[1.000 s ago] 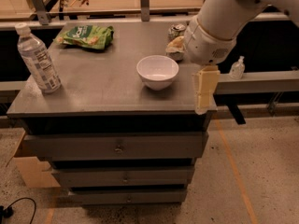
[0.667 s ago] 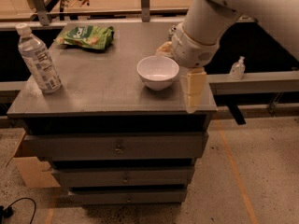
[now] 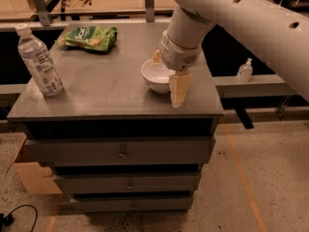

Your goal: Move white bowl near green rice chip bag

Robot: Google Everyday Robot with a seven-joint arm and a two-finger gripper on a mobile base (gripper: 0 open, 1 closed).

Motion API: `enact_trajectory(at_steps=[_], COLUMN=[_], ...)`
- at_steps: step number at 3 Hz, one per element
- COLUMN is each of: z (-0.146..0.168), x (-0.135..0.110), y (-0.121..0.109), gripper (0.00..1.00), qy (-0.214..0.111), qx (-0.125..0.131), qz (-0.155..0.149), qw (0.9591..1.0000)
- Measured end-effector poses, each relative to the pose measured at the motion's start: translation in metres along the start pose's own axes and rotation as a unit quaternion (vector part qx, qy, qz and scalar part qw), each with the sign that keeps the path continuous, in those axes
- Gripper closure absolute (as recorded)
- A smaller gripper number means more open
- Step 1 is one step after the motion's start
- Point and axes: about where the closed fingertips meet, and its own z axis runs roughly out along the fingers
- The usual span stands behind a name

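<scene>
The white bowl [image 3: 152,76] stands upright on the grey cabinet top [image 3: 106,91], right of the middle. The green rice chip bag [image 3: 89,36] lies flat at the back left of the top, well apart from the bowl. My gripper [image 3: 168,73] is down over the bowl's right side and open. One tan finger [image 3: 179,88] hangs in front of the bowl and the other [image 3: 156,57] shows behind it. The white arm comes in from the upper right and hides the top's back right corner.
A clear water bottle [image 3: 40,62] stands at the left edge of the top. The cabinet has drawers [image 3: 120,151] below. A small sanitizer bottle [image 3: 245,70] sits on a ledge to the right. A cardboard box [image 3: 34,177] is on the floor at the lower left.
My gripper has moved left from beside the cabinet's right edge to the bowl. Its fingers now stand in front of and behind the bowl's right side. The bowl and bag have not moved.
</scene>
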Motion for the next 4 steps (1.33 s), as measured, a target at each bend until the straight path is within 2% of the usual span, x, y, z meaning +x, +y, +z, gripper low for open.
enact_trajectory(at_steps=[1, 2, 3, 4], z=[0.007, 0.001, -0.017, -0.019], x=[0.002, -0.002, -0.037, -0.064], y=[-0.011, -0.022, -0.032, -0.037], gripper=[0.47, 0.71, 0.99, 1.00], qy=[0.018, 0.040, 0.038, 0.030], qx=[-0.002, 0.011, 0.048, 0.059], qz=[0.003, 0.009, -0.046, -0.094], qw=[0.9998, 0.9991, 0.9971, 0.9934])
